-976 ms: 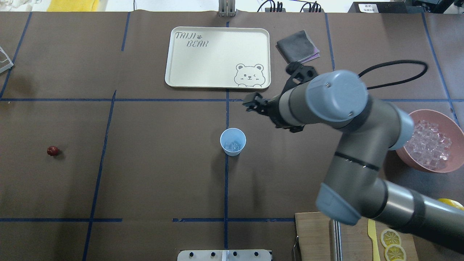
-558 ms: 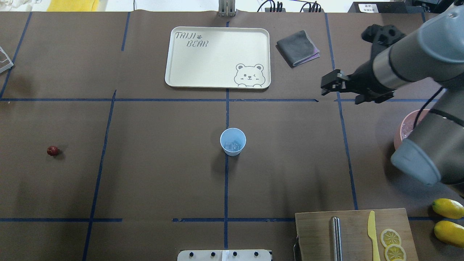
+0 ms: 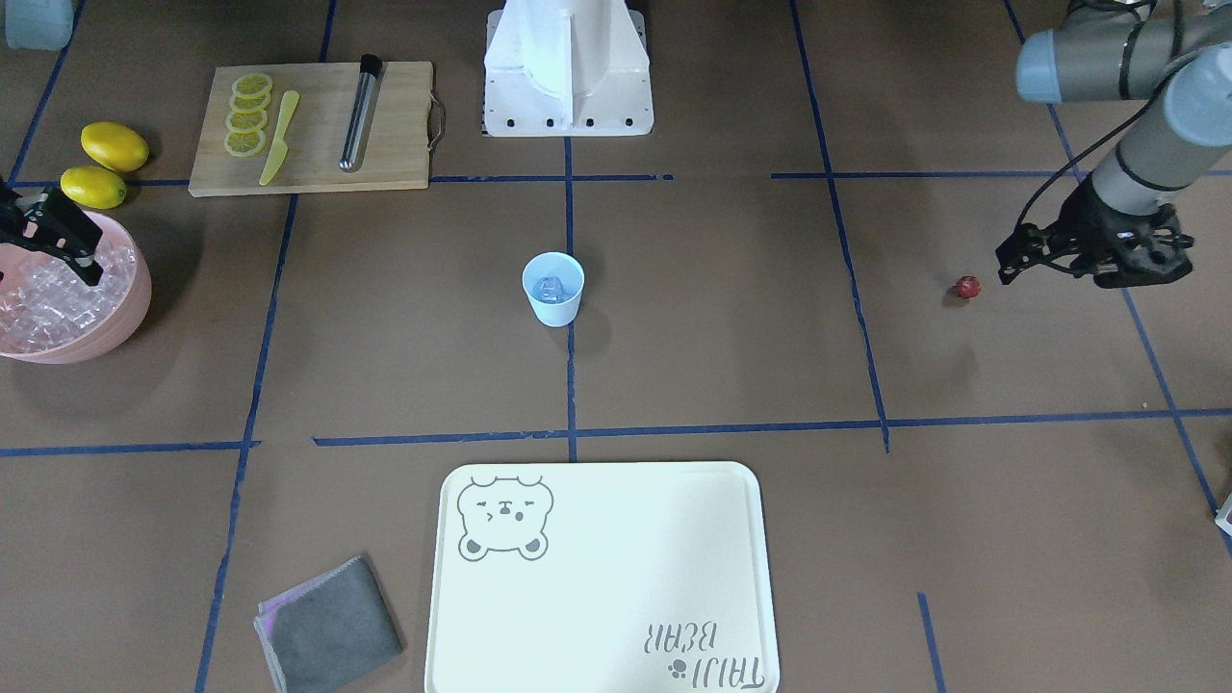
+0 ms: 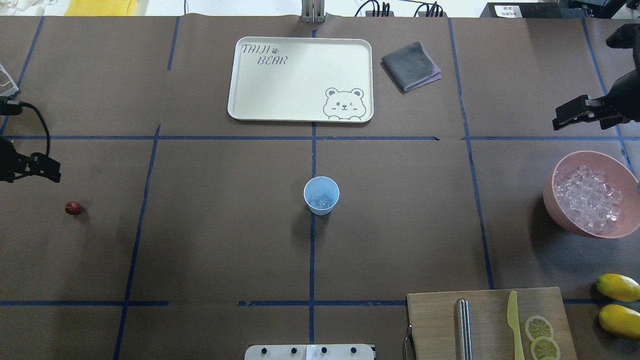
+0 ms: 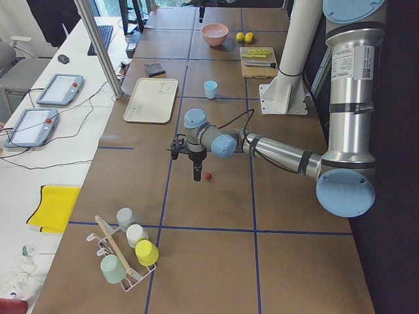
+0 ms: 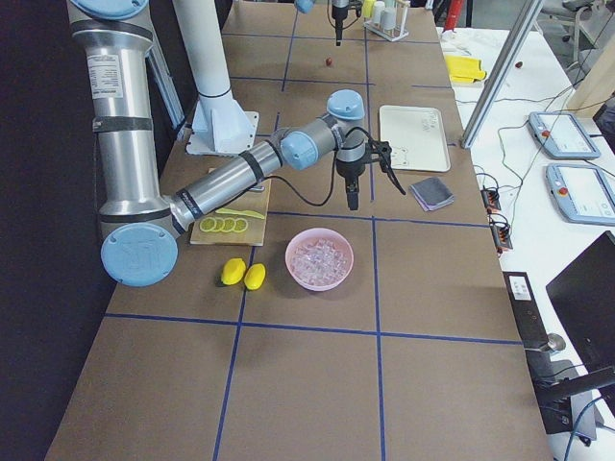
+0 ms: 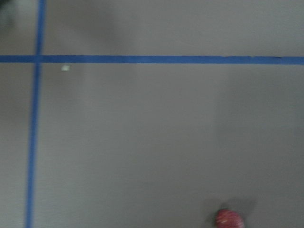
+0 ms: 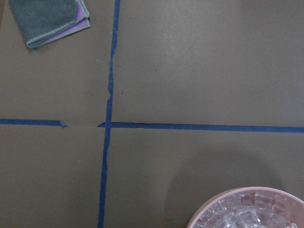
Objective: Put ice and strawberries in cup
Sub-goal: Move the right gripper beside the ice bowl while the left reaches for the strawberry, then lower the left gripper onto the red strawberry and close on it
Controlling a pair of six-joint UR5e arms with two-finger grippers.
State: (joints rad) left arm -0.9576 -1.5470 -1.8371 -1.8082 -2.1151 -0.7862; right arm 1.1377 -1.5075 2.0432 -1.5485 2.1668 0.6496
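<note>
The pale-blue cup (image 4: pixel 321 196) stands upright at mid-table with a few clear ice cubes (image 4: pixel 320 202) in it; it also shows in the front view (image 3: pixel 553 289). More ice (image 4: pixel 590 200) fills the pink bowl. The dark-red strawberry (image 4: pixel 73 208) lies on the table at the far left. My left gripper (image 3: pixel 1097 268) hovers open and empty just beyond and outward of the berry, which shows at the bottom edge of the left wrist view (image 7: pixel 229 219). My right gripper (image 4: pixel 607 107) is open and empty, above the table beyond the bowl.
The pink bowl (image 4: pixel 590 155) sits at the right edge. A cream tray (image 4: pixel 300 80) and a grey cloth (image 4: pixel 411 65) lie at the back. A cutting board (image 4: pixel 435 325) with knife, rod and lemon slices is front right, beside two lemons (image 4: pixel 617 287).
My right arm has swung right, from beside the cup to beyond the pink bowl. My left gripper has come into view at the left edge near the strawberry.
</note>
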